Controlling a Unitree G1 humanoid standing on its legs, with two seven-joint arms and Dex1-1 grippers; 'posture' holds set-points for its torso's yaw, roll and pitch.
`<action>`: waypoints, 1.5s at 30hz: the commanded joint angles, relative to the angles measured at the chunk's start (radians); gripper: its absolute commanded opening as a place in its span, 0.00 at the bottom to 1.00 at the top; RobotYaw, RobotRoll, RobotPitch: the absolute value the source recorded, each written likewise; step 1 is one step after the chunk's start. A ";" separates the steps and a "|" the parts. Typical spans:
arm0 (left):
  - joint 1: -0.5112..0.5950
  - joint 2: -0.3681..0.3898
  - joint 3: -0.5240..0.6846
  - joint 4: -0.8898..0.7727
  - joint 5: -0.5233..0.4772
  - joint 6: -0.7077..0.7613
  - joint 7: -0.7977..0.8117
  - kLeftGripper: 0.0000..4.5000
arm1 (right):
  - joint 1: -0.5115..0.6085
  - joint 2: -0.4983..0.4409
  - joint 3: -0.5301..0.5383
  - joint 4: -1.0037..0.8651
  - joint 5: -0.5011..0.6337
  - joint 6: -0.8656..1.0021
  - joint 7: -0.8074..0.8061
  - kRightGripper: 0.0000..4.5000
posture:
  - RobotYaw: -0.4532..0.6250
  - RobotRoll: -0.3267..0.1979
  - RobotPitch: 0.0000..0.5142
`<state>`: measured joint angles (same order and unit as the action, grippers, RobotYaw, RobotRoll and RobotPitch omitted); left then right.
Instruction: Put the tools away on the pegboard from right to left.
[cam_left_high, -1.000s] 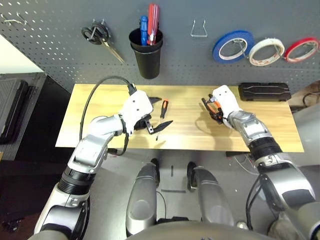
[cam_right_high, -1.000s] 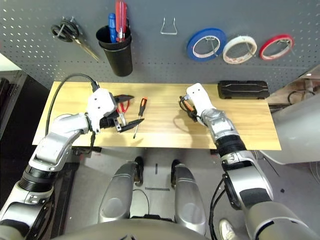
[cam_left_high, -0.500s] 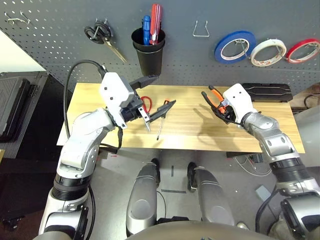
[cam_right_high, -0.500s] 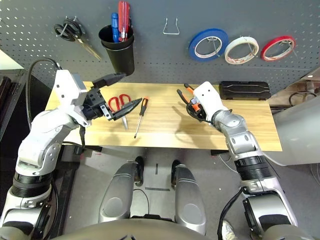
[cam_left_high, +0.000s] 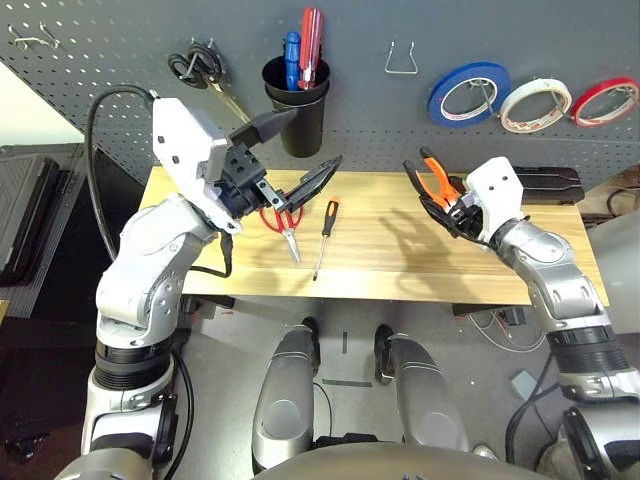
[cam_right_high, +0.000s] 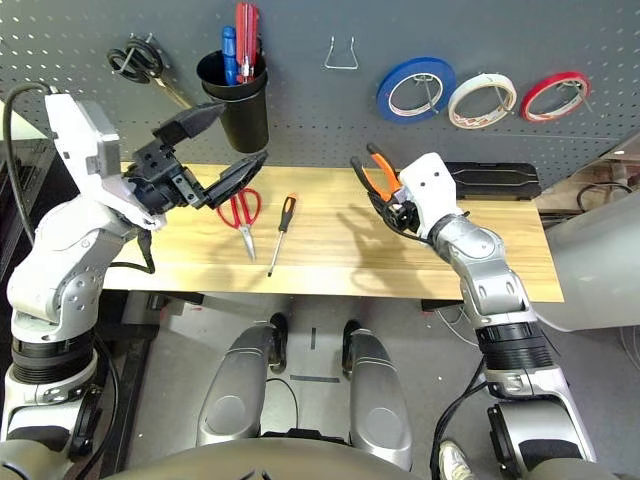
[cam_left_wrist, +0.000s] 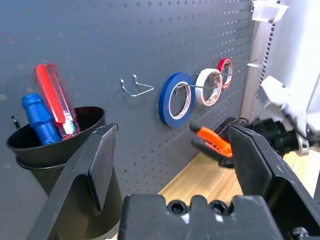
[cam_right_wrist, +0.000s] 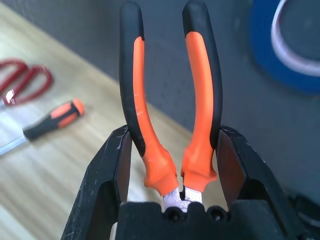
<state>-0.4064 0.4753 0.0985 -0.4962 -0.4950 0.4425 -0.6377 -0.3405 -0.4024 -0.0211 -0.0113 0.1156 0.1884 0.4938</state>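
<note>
Pliers (cam_right_wrist: 170, 115) head — hidden inside right tool (cam_right_wrist: 172, 200)

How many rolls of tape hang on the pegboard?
3, side by side on hooks at the right of the dark grey pegboard: blue tape roll, whitish tape roll, red tape roll.

The left hand (cam_left_high: 283, 153) is up in the air with its two fingers spread wide. The right hand (cam_left_high: 447, 205) is up too, its fingers closed on the pliers (cam_left_high: 437, 186).
</note>
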 joint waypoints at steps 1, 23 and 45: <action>0.009 0.007 0.003 -0.017 -0.022 0.004 0.001 1.00 | -0.022 0.007 -0.022 -0.092 0.012 -0.059 -0.018 0.60 | 0.61 0.62 0.49; -0.007 0.008 -0.004 0.037 -0.012 -0.041 -0.002 1.00 | -0.311 0.145 -0.004 -0.094 -0.004 -0.172 -0.173 0.60 | 0.60 0.62 0.46; -0.016 0.024 -0.013 0.015 -0.010 -0.017 0.025 1.00 | -0.661 0.234 -0.022 0.465 -0.017 -0.497 -0.239 0.60 | 0.63 0.62 0.47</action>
<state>-0.4228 0.4907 0.0972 -0.4566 -0.5095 0.4181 -0.6162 -0.9801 -0.1681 -0.0180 0.4407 0.1024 -0.2717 0.2662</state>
